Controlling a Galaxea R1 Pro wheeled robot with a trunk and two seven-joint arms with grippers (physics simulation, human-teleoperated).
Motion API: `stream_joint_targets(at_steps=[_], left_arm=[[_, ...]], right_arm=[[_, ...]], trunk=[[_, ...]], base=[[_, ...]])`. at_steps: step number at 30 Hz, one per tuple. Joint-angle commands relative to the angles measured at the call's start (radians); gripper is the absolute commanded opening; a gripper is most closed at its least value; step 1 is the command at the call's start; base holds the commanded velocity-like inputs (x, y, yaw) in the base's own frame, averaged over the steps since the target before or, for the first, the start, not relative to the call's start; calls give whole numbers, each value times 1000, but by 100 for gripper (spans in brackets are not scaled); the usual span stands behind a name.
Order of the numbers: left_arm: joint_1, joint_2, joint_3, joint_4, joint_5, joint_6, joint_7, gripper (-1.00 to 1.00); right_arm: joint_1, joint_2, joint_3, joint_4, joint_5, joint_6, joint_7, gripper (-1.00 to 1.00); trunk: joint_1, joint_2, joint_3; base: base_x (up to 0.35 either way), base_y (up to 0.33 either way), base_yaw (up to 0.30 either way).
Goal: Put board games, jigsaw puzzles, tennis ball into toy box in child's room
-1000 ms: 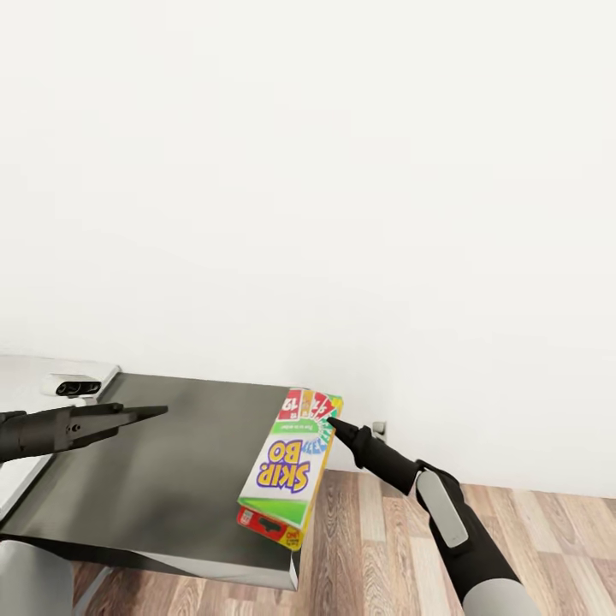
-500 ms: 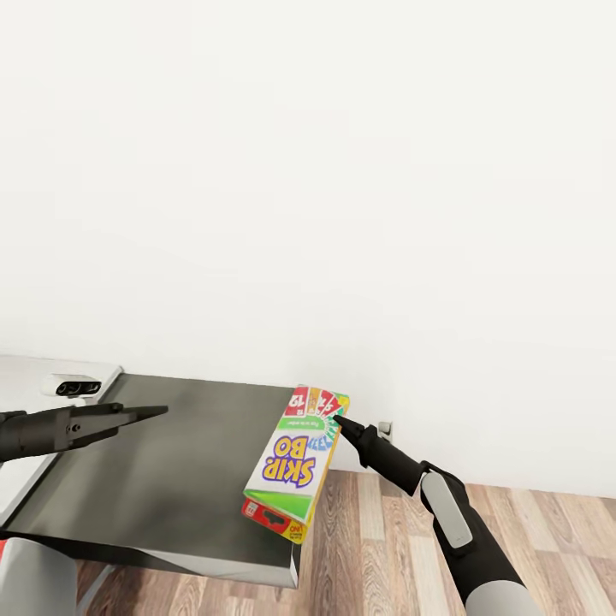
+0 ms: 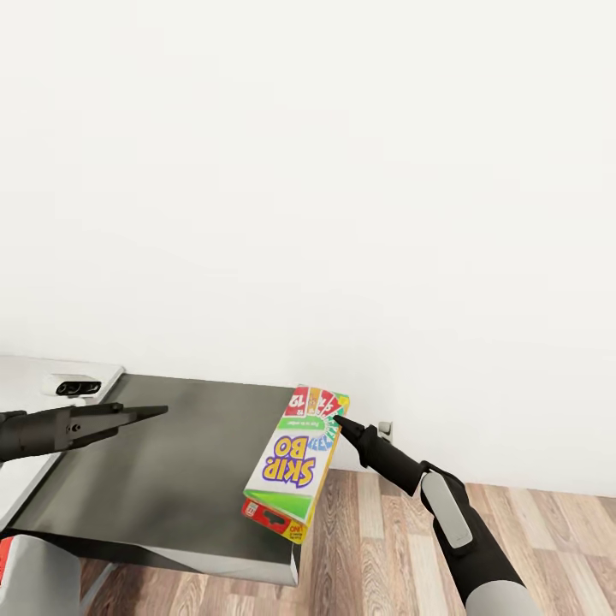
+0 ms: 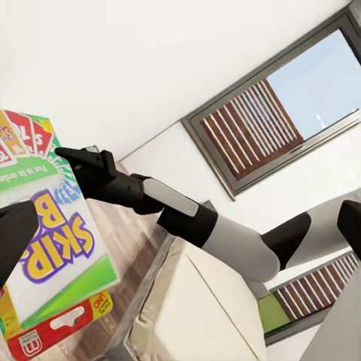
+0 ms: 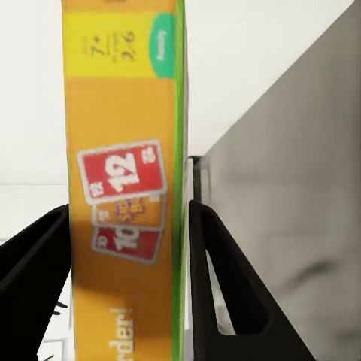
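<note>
We see our right claw [image 3: 335, 419] closed on one of the board games [image 3: 295, 462], a flat Skip-Bo box; in the right wrist view its two fingers [image 5: 218, 278] press the orange edge of the box from both sides. The box is held tilted at the right end of the dark surface [image 3: 162, 479], partly over the wood floor [image 3: 385, 547]. Our left claw [image 3: 145, 413] hovers over the surface, holding nothing, fingers spread wide open.
</note>
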Motion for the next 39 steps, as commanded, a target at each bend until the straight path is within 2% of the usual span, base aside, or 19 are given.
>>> stream_joint_targets(at_steps=[1,6,10,15,39], left_arm=[[0,1,0,0,0,11,-4,100],[0,1,0,0,0,11,-4,100],[-1,0,0,0,0,11,-4,100],[0,0,-1,0,0,11,-4,100],[-1,-1,-2,0,-2,11,-4,100]], right_arm=[[-1,1,-3,0,-1,6,2,-100],[-1,1,-4,0,-1,7,-2,-100],[-1,1,-33,0,0,12,-10,-100],[-1,0,-47,0,1,13,-18,-100],[-1,1,-48,-1,-1,5,-2,-100]], trunk=[[0,-2,-2],[0,-2,-2],[0,-2,-2],[0,-2,-2],[0,-2,-1]], base=[[0,0,0],[0,0,0],[0,0,0],[0,0,0],[0,0,0]])
